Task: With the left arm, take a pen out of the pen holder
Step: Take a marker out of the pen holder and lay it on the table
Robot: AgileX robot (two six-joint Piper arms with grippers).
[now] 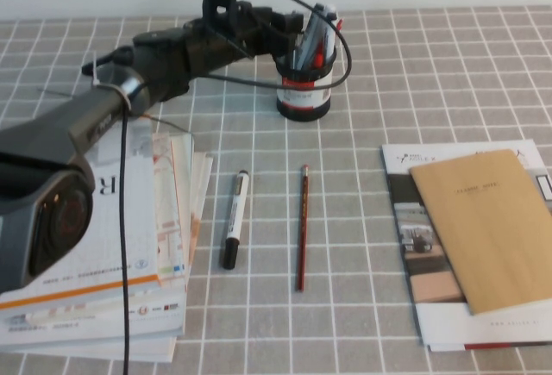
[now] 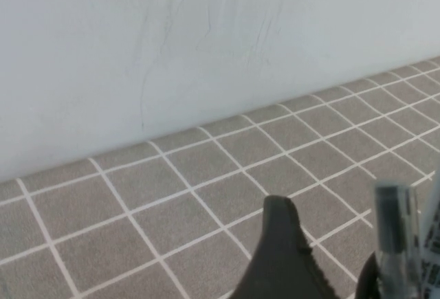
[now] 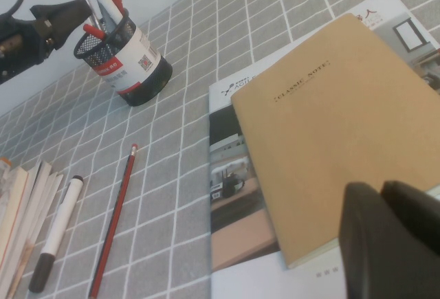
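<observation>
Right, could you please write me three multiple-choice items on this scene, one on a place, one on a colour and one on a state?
1. The red pencil lies: A in the pen holder; B on the table beside the marker; C on the notebook.
2. The notebook's cover is: A brown; B blue; C green.
3. The jaws of the left gripper are: A shut on something lifted; B open at the pen holder; C shut over the marker.
Answers: 1 B, it lies on the tiles right of the marker; 2 A, brown cover, right gripper near it; 3 B, the left wrist view shows a gap before the nearest pen.
</observation>
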